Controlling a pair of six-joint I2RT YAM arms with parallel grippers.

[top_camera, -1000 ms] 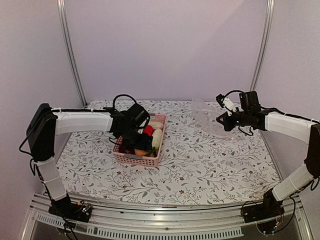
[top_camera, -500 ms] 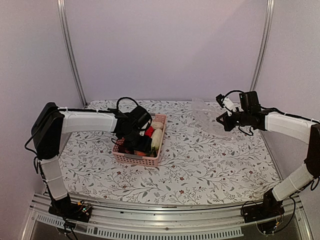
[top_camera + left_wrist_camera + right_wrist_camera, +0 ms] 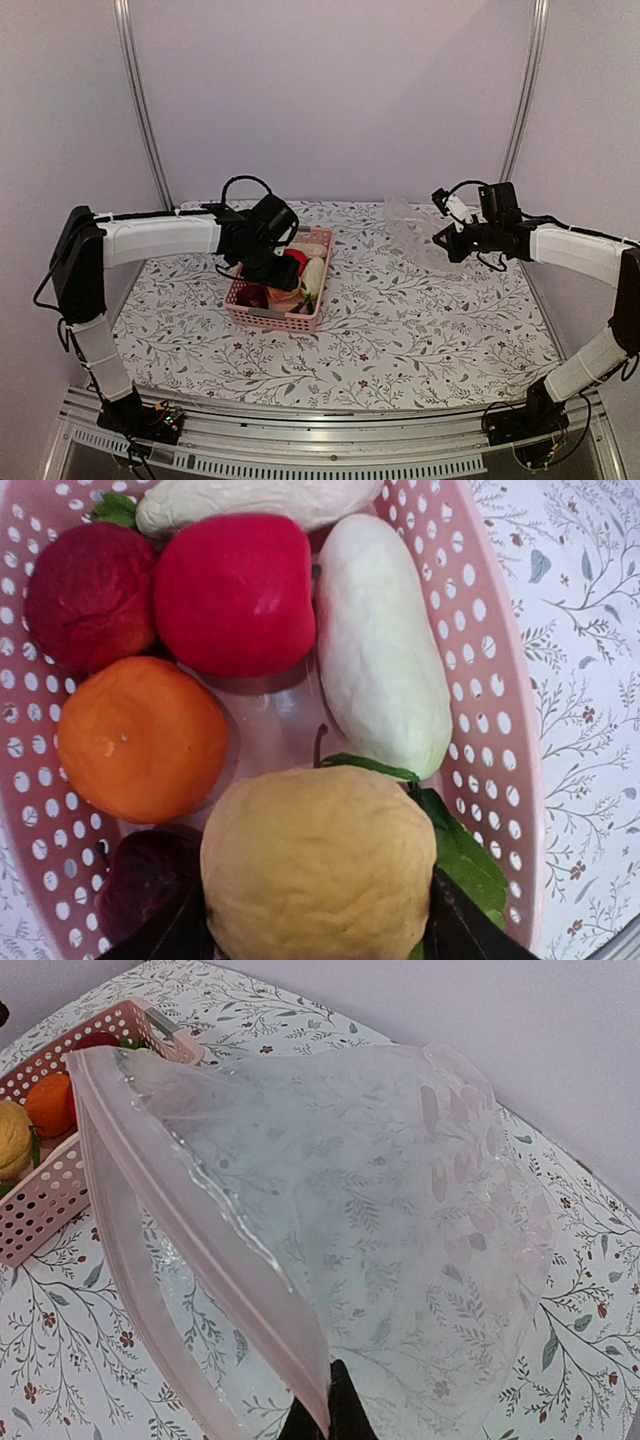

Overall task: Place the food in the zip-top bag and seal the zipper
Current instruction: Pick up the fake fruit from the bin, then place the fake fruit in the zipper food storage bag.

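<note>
My left gripper (image 3: 318,930) is shut on the yellow lemon (image 3: 318,872), held just above the pink basket (image 3: 500,730); it also shows in the top view (image 3: 283,288). Below it lie an orange (image 3: 140,738), two red pieces (image 3: 232,592), a dark maroon piece (image 3: 145,880) and two long white pieces (image 3: 378,650). My right gripper (image 3: 330,1422) is shut on the pale pink zipper strip (image 3: 190,1230) of the clear zip-top bag (image 3: 400,1220), holding its mouth open toward the basket. The bag shows in the top view (image 3: 415,235) at the right.
The basket (image 3: 255,312) stands on the floral tablecloth (image 3: 400,330) left of centre. Metal frame posts and lilac walls close in the back and sides. The table's near rail (image 3: 330,440) runs along the front.
My left gripper has risen a little out of the basket with the lemon in it. The right arm and the bag have not moved.
</note>
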